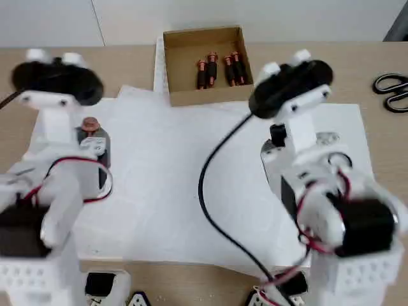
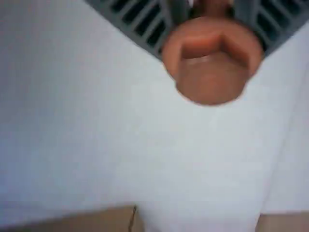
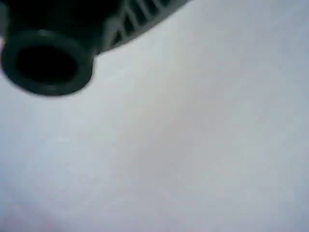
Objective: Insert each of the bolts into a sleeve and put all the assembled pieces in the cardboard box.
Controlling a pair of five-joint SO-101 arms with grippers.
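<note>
A copper-coloured bolt [image 2: 212, 63] is clamped between the grey ribbed fingers [image 2: 130, 19] of my left gripper [image 2: 207, 12], head towards the camera, above white paper. The high view shows that bolt [image 1: 90, 123] standing upright in the left gripper [image 1: 91, 139] at the paper's left side. My right gripper [image 1: 278, 141] is shut on a black sleeve [image 1: 277, 134], right of centre. Up close, the sleeve [image 3: 46, 63] shows its open end beside a ribbed finger [image 3: 140, 14]. The cardboard box [image 1: 185, 44] at the back holds several assembled pieces [image 1: 217, 69].
White paper [image 1: 166, 191] covers the middle of the wooden table. Black scissors [image 1: 392, 89] lie at the far right edge. A black cable [image 1: 210, 191] loops from the right arm across the paper towards the front.
</note>
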